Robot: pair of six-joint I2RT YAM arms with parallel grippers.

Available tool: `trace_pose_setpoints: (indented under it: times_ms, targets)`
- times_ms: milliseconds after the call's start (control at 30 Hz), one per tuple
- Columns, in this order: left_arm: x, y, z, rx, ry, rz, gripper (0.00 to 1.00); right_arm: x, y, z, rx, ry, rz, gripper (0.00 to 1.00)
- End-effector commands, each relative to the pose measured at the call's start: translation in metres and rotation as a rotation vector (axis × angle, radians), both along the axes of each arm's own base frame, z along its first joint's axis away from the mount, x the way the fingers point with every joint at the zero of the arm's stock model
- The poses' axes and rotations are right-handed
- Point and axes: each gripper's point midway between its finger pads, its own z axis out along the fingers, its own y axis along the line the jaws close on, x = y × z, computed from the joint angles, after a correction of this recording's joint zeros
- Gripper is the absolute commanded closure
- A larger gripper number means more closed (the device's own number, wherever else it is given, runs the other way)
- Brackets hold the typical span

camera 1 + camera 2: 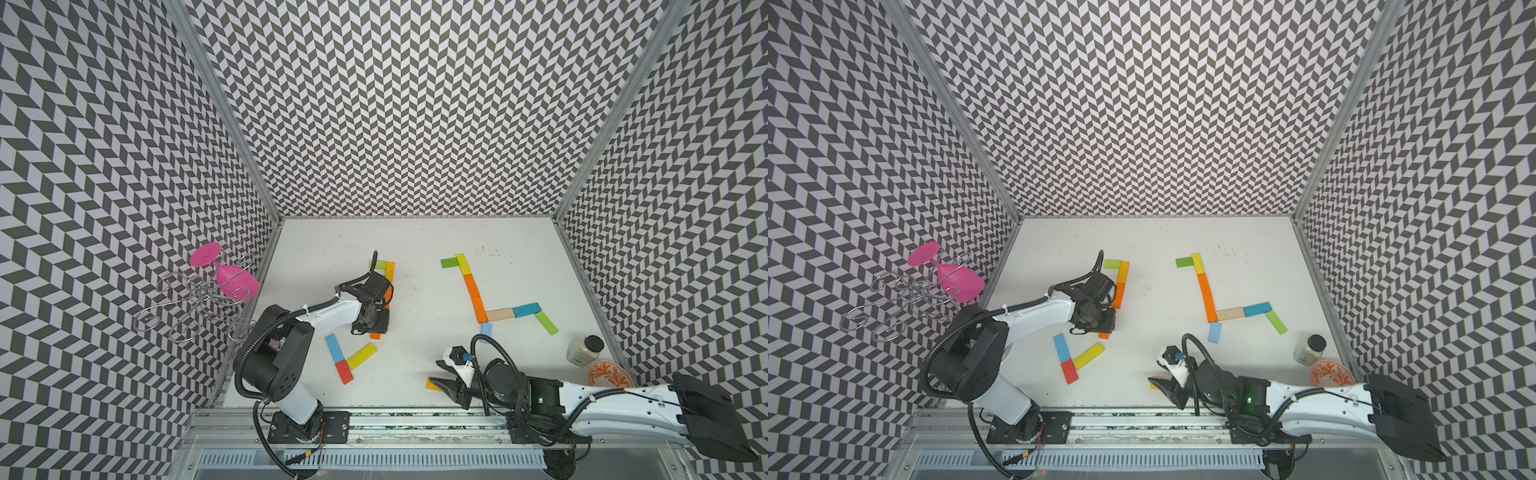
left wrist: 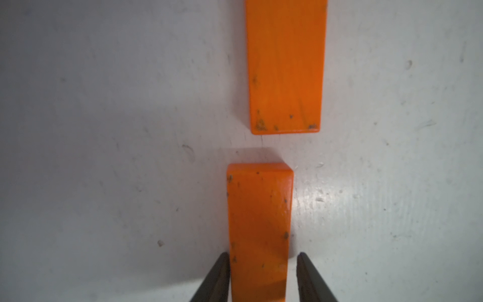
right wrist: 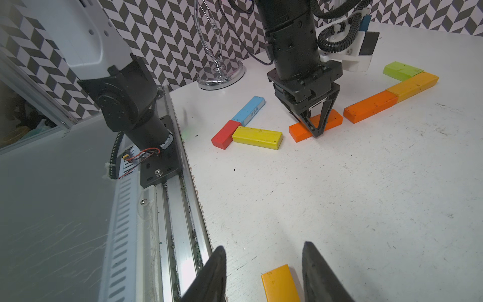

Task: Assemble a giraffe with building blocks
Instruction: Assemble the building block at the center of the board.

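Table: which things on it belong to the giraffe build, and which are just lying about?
Belong: orange block, amber block, blue block, red block, yellow block, part-built row, laid-out block figure.
Lying about: pink wine glass, wire rack, jar, patterned plate.

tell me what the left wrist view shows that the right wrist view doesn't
Only left wrist: a sliver of table between one finger of the left gripper and the nearer orange block. Only right wrist: red block, blue block, yellow block, green block, and an amber block between the right gripper's open fingers. Both: the left gripper straddling that orange block, with the farther orange block just beyond.
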Motion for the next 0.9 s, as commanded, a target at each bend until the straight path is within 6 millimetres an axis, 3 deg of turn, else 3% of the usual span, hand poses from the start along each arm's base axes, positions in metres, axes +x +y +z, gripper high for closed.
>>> trace_pose_setpoints:
  times_ms: [0, 200, 867]
  targets:
    - [0.006, -0.007, 0.002, -0.011, -0.007, -0.01, 0.66, 0.002, 0.006, 0.017, 0.055, -0.031, -0.005, 0.54]
    - [0.008, -0.009, 0.004, -0.011, -0.011, -0.011, 0.73, 0.003, 0.004, 0.016, 0.054, -0.032, -0.009, 0.54]
    - [0.017, -0.016, 0.001, -0.024, -0.007, -0.011, 0.72, 0.004, 0.0, 0.011, 0.054, -0.029, -0.023, 0.54]
